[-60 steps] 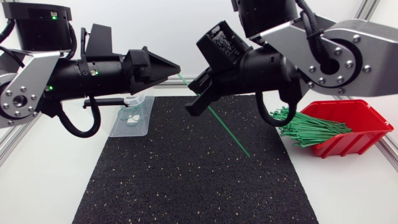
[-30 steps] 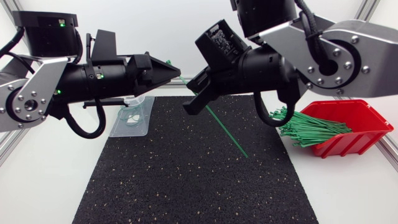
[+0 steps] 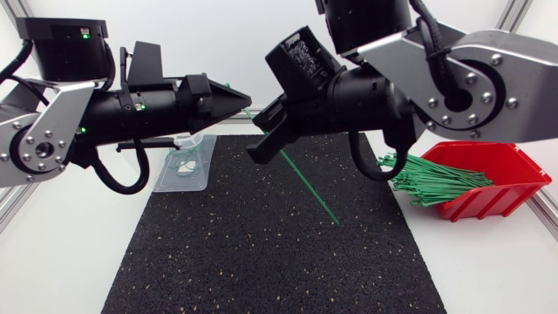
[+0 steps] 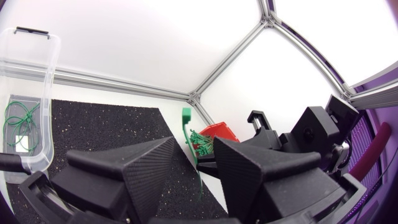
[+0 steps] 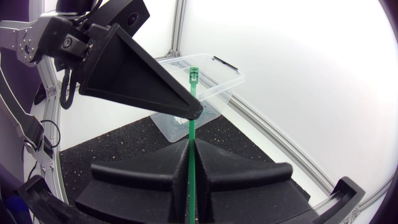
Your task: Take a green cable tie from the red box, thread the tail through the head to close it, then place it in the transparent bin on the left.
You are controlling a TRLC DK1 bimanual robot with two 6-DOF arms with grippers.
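Cable tie [image 5: 192, 124] between right jaws: wrist view

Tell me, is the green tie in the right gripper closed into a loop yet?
No, the cable tie runs straight from the right gripper, its head unthreaded.
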